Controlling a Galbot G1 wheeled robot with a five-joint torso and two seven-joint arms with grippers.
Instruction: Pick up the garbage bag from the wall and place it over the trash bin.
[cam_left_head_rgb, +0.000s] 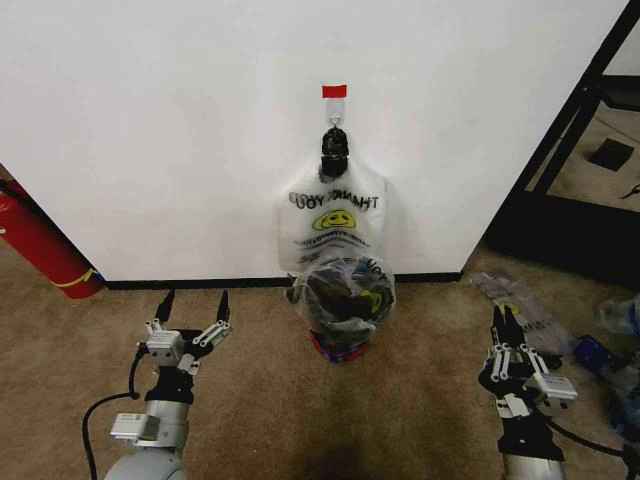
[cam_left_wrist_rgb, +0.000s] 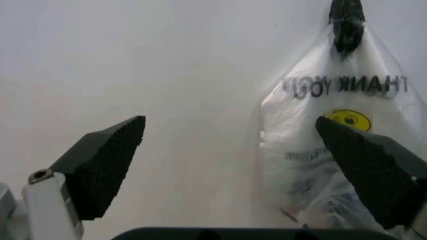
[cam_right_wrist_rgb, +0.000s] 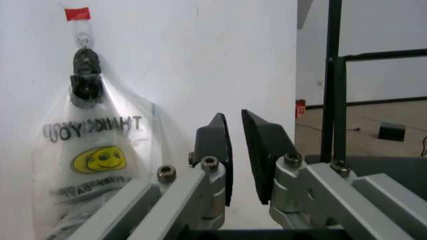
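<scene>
Garbage bag (cam_left_head_rgb: 333, 222) hangs on the wall (cam_left_head_rgb: 180, 130) from a dark hook (cam_left_head_rgb: 335, 148), just under a small red tape strip (cam_left_head_rgb: 334, 91). It's a thin, whitish plastic bag with a mirrored "THANK YOU" print and a yellow smiley; the handles are bunched at the hook. In the head view no blue patch is readable on it. Its lower edge drapes down to the trash bin (cam_left_head_rgb: 343, 298), which stands on the carpet floor (cam_left_head_rgb: 260, 400) right against the black baseboard (cam_left_head_rgb: 200, 283). The bin is a black mesh can with a red bottom rim, and crinkly clear plastic already sits over its top.

Left gripper (cam_left_head_rgb: 193, 306) is high over the carpet, left of the bin and well apart from it, pointing at the wall. Fingers (cam_left_wrist_rgb: 107, 165) are spread wide with nothing between them. In the left wrist view the bag shows just past the far finger, not touching.

Right gripper (cam_left_head_rgb: 506, 322) is high over the carpet, right of the bin, also clear of bag and bin. Its fingers (cam_right_wrist_rgb: 215, 155) are nearly together with a narrow gap, holding nothing.

Red fire extinguisher (cam_left_head_rgb: 40, 245) leans at the wall's left end. Loose flat clear bags (cam_left_head_rgb: 520, 298) lie on the floor beside the right gripper. A black frame (cam_left_head_rgb: 575, 120) stands to the right.
</scene>
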